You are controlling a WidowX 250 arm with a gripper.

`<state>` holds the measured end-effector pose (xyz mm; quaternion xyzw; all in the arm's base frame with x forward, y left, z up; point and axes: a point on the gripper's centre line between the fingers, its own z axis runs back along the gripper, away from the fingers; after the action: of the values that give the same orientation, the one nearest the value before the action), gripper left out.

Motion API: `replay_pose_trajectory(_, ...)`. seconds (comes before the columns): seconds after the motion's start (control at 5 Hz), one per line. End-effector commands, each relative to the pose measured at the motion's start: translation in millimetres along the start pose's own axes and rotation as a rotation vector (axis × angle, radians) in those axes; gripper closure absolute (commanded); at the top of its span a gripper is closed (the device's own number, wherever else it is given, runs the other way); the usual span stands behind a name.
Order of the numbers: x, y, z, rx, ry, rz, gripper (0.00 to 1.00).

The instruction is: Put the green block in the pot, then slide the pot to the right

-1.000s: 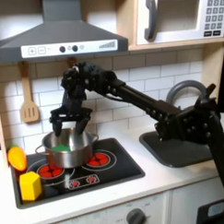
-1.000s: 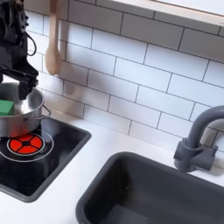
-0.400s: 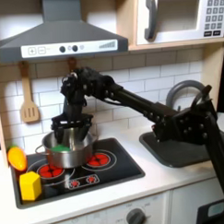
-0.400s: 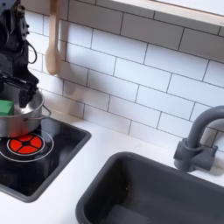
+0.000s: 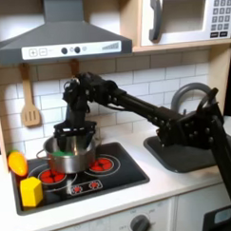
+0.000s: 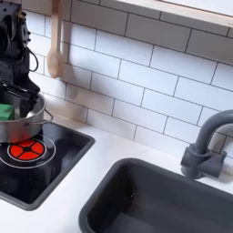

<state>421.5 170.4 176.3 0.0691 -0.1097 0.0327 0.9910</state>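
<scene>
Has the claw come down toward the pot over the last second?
Yes. In the first exterior view the claw has dropped lower against the tiled wall, down to the pot rim.

The robot arm (image 5: pixel 136 102) is all black, made of long chunky pieces joined together, with a black gripper (image 5: pixel 69 132).

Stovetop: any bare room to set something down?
Free: the right burner between the pot and the sink, plus the white counter strip there. Crowded: the first exterior view's left, with the pot, gripper, yellow block and yellow-orange toy piece.
</scene>
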Motion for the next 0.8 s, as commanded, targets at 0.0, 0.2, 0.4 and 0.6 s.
replay_pose_trajectory(0.0, -5, -9.6, -3.1, -0.028, 0.016, -0.025, 0.00)
replay_pose_trajectory(0.2, -10, -14.0, -9.5, -0.044, 0.038, -0.030, 0.00)
replay_pose_trajectory(0.4, -12, -14.9, -9.2, -0.052, 0.039, -0.032, 0.00)
replay_pose_trajectory(0.6, -17, -18.4, -8.3, -0.063, 0.045, -0.039, 0.00)
